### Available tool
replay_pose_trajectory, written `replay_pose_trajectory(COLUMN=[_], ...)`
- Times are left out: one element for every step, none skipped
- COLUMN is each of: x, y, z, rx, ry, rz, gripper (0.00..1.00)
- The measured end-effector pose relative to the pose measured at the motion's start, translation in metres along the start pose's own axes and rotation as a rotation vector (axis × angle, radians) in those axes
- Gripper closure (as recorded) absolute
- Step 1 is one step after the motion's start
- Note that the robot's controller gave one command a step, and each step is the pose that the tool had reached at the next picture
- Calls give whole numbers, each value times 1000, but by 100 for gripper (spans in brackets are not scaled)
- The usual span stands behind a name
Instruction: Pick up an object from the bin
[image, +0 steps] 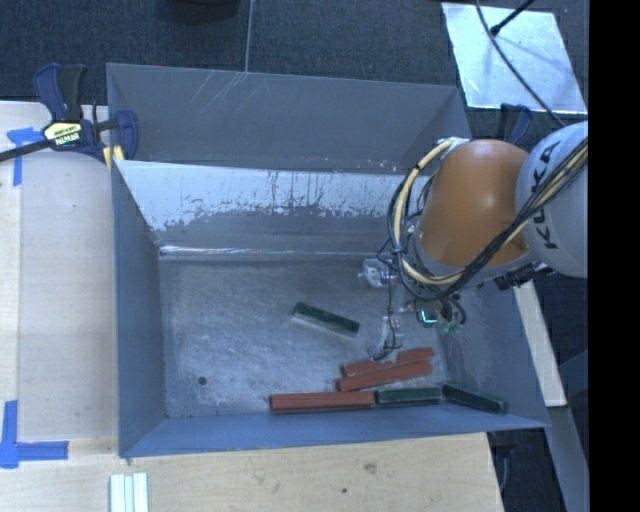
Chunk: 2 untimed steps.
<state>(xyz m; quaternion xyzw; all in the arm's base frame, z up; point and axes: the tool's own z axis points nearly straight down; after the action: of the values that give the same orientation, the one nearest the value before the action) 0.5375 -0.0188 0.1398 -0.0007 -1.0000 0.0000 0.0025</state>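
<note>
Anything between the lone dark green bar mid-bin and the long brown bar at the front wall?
Nothing: bare bin floor between dark green bar and long brown bar, camera view.

We look down on the grey bin (300, 120) from one camera set above it and pulled a little toward 6 o'clock, so it faces downward and slightly toward 12. The wall at 12 o'clock shows us its whole inner face, while the wall at 6 o'clock is nearly edge-on. We sit far enough back to take in all four rims. The arm (480, 205) enters from 3 o'clock.
</note>
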Motion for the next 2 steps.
replay_pose_trajectory(x=[-46,-47], y=[29,28], z=[73,67], rx=[-1,0], ry=[-9,-15], rz=[-56,-54], gripper=[0,100])
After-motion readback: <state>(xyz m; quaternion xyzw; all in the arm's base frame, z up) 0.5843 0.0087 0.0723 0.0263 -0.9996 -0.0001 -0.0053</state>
